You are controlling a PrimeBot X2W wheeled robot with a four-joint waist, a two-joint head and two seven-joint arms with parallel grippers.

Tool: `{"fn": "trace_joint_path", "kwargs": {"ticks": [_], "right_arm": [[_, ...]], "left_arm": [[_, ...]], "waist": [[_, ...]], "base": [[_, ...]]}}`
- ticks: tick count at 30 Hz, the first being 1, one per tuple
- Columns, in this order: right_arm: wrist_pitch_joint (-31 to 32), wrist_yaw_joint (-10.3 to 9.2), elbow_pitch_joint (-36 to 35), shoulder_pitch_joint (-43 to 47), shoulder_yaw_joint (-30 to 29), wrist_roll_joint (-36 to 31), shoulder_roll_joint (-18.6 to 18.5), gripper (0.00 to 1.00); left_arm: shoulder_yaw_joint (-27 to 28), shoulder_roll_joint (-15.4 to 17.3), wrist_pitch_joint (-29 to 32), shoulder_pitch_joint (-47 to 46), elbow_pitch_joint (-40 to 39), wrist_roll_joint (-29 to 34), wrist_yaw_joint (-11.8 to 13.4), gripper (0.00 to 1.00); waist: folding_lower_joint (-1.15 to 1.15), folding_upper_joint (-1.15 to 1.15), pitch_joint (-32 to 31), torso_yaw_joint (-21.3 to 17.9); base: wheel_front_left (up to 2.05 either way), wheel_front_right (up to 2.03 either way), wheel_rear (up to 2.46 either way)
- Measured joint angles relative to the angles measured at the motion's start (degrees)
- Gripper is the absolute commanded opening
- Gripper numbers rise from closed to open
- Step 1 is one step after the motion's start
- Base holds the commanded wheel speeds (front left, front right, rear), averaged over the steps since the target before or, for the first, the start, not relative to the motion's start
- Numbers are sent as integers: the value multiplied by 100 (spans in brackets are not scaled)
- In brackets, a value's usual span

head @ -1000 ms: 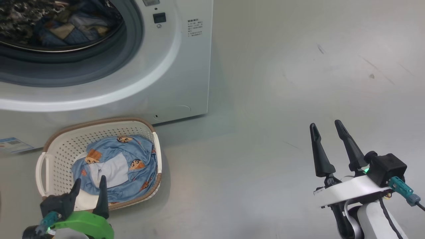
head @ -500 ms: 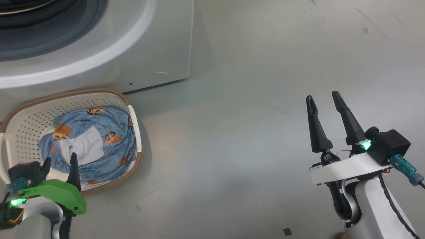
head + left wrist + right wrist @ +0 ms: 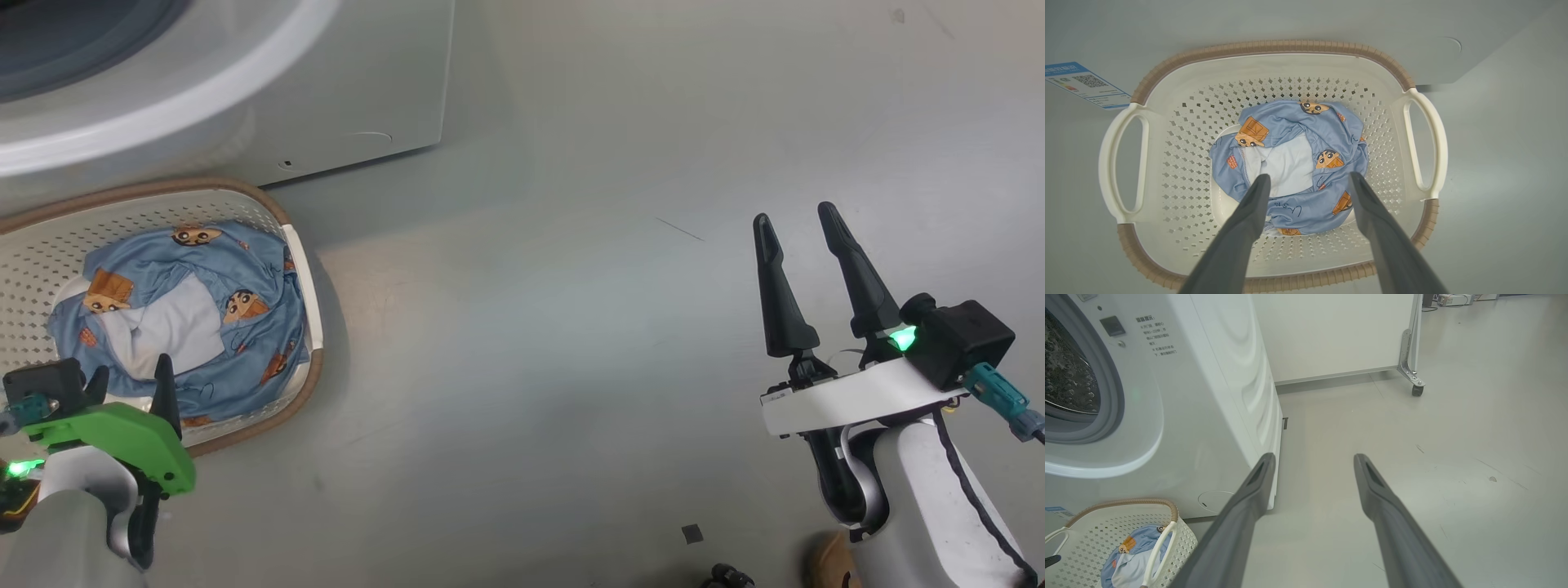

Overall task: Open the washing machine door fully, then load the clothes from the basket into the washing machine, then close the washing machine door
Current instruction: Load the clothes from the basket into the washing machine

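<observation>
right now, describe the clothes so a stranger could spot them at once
Find the big white washing machine; on the floor in front of it sits a cream perforated basket with a brown rim. The clothes are the crumpled bundle inside it: light blue fabric with orange-brown cartoon figures around a pale panel, the only fabric there.

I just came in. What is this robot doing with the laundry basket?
The robot is about to load laundry. Its left gripper, jaws open, hangs over the basket and points down at the blue patterned clothes, which lie inside it, not yet gripped. The basket stands on the floor right in front of the washing machine, whose drum opening is uncovered. The right gripper is open and empty, off to the side over bare floor.
</observation>
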Motion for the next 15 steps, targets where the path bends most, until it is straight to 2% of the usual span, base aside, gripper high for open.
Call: {"fn": "trace_joint_path", "kwargs": {"ticks": [15], "right_arm": [[0,0,-11,-210,83,0,-40,100]], "left_arm": [[86,123,156,-828,690,5,104,100]], "waist": [[0,0,557,49]], "base": [[0,0,0]]}}
